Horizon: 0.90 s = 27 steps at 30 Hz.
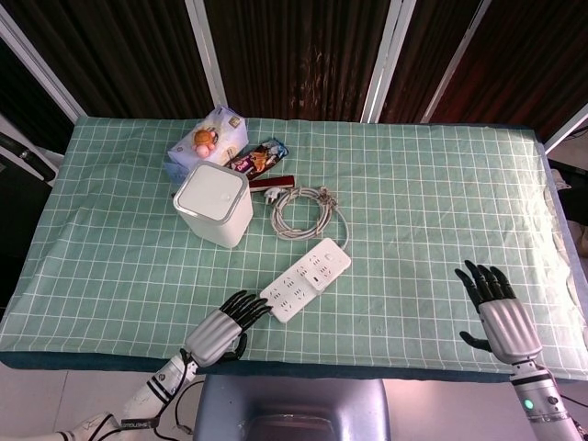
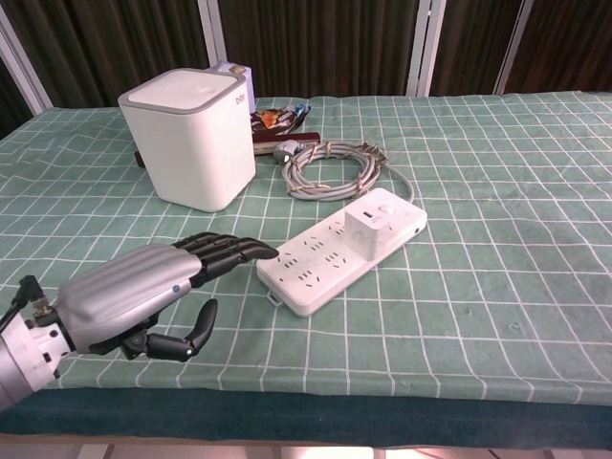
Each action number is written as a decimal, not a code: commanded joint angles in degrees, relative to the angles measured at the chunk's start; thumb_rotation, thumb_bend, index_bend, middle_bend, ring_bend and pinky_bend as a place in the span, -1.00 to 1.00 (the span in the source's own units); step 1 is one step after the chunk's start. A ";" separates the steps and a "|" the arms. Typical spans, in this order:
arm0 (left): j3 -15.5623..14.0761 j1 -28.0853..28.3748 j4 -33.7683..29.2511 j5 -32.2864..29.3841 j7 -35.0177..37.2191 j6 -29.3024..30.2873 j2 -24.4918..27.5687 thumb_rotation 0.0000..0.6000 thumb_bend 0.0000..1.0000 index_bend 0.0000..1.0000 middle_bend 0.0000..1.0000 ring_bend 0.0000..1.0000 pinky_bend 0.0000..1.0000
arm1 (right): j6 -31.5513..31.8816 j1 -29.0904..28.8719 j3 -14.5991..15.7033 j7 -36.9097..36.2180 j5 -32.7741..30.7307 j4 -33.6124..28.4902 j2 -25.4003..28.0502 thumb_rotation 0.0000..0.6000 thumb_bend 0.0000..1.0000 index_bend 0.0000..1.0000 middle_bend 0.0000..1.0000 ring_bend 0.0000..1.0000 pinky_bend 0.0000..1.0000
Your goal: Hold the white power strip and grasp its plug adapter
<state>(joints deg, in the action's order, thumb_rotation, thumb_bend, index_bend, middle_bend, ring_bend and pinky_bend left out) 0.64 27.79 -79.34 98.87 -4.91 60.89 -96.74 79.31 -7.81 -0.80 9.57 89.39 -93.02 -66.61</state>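
1. The white power strip lies flat and diagonal on the green checked tablecloth, near the front edge of the table.
2. The plug adapter, a white block, sits plugged into the strip's far end, upright on its top face.
3. The strip's grey cable lies coiled on the cloth just behind the strip.
4. The left hand is empty, fingers extended and close together, thumb hanging below. Its dark fingertips reach the near end of the strip; whether they touch it cannot be told.
5. The right hand is empty, fingers spread and pointing away from the robot, above the front right corner of the table, well apart from the strip.
6. A white box-shaped appliance stands upright left of the cable.
7. Snack packets lie behind the appliance, toward the far edge.
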 commanded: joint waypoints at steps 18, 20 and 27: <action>1.36 3.68 6.45 -4.57 -10.02 -1.80 -9.28 0.52 0.58 -0.99 -0.93 -1.00 -0.94 | -1.50 -0.62 0.63 1.30 -0.29 -0.21 -0.27 1.00 -0.81 -1.00 -1.00 -1.00 -0.99; 1.13 3.94 7.18 -5.55 -11.38 -2.72 -9.80 0.52 0.58 -1.00 -0.96 -1.00 -0.95 | -2.12 -0.98 0.88 1.82 0.03 -0.24 -0.55 1.00 -0.81 -1.00 -1.00 -1.00 -0.99; 0.85 4.69 7.01 -7.80 -13.40 -4.44 -10.00 0.52 0.57 -1.00 -0.97 -1.00 -0.96 | -3.55 -3.91 1.27 2.56 5.03 0.71 -2.60 1.00 -0.81 -1.00 -1.00 -1.00 -0.99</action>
<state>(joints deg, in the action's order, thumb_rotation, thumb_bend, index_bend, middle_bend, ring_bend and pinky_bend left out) 1.54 32.31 -72.25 91.36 -18.03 56.70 -106.73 76.51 -10.64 0.41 11.78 93.25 -92.57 -68.58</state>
